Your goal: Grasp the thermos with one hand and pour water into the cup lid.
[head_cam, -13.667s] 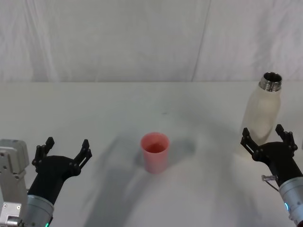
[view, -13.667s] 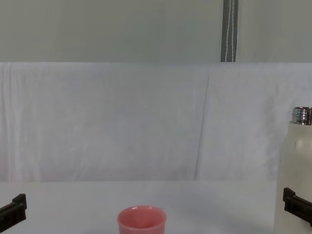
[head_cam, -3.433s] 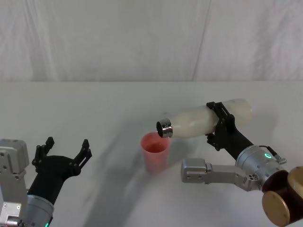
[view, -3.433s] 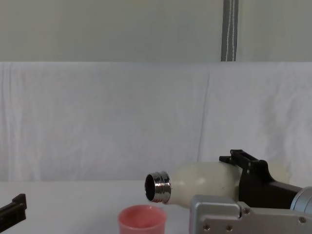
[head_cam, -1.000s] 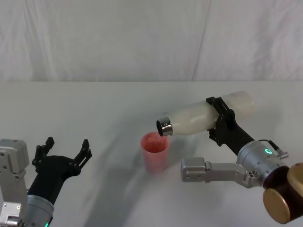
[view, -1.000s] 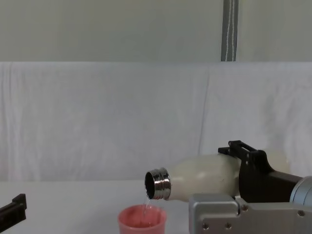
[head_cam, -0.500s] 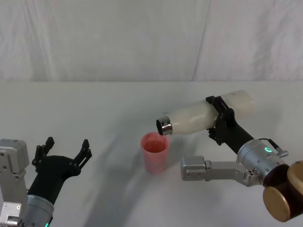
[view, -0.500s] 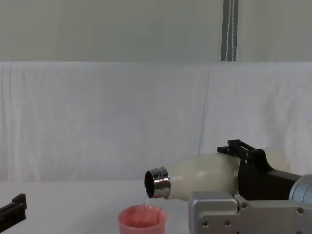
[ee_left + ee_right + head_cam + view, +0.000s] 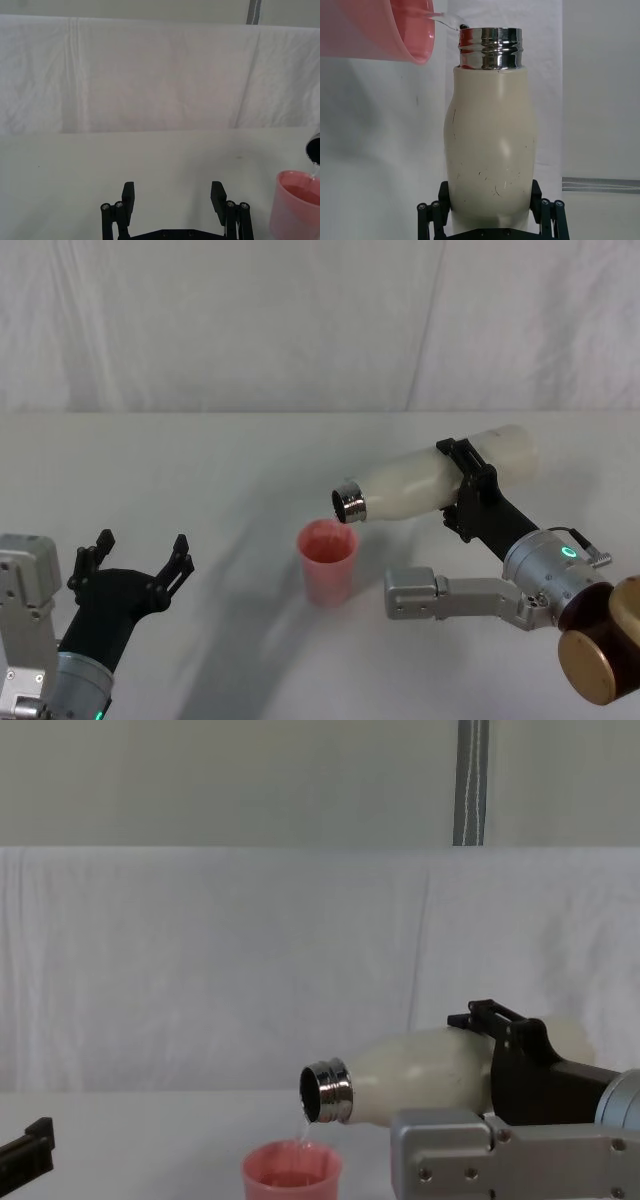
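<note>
We see the right claw (image 9: 468,492) clamped around the lower body of the thermos (image 9: 430,484), holding it in the air above the white counter (image 9: 250,470), right of centre. The thermos lies nearly on its side, its base up and to the right, its steel neck pointing down and to the left. The open mouth sits just above the right rim of the pink cup lid (image 9: 328,561), apart from it. In the chest view a thin stream of water (image 9: 307,1128) falls from the neck into the cup lid, and the right wrist view shows the same stream leaving the steel rim toward the pink wall. The cup lid stands upright near the middle of the counter. The left claw (image 9: 135,562) rests at the near left, its fingers spread wide and holding nothing, well apart from the cup lid.
</note>
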Controlling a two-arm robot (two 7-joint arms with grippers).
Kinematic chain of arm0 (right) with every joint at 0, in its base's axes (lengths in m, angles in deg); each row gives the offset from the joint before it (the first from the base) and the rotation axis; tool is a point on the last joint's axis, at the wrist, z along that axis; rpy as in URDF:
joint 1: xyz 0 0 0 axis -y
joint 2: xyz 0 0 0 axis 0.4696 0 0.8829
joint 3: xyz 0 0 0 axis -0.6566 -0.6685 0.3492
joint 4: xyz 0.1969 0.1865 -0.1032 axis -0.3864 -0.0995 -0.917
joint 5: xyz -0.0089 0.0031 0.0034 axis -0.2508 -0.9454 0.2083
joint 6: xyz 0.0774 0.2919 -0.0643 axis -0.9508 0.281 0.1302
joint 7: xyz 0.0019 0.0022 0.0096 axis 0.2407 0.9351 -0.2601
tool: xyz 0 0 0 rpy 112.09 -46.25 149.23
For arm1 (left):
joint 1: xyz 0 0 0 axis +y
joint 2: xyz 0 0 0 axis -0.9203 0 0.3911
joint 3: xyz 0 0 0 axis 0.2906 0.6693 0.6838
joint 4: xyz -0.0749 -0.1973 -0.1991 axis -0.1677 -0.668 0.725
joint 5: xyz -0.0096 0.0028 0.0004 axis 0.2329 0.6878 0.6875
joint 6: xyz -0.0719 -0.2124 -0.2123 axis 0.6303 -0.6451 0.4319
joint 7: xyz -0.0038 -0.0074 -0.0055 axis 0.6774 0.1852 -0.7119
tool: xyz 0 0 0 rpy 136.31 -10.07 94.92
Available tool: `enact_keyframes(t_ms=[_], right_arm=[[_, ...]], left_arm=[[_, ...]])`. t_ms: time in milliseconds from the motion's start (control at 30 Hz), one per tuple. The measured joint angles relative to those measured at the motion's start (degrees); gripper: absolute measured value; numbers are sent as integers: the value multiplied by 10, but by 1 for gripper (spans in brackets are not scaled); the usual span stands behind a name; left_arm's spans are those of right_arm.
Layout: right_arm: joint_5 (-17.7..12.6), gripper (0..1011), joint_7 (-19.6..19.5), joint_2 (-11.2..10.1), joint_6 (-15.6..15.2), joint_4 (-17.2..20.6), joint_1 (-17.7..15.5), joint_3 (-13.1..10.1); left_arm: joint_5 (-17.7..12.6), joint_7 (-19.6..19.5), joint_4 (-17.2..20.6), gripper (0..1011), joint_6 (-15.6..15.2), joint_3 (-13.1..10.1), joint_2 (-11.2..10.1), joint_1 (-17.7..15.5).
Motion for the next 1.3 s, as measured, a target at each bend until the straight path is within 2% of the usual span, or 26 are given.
enact_keyframes(t_ms=[1300], right_arm=[[1, 951, 0, -3, -2, 1, 0, -3]], left_arm=[[0, 0, 0, 1001, 0, 0, 0, 0]])
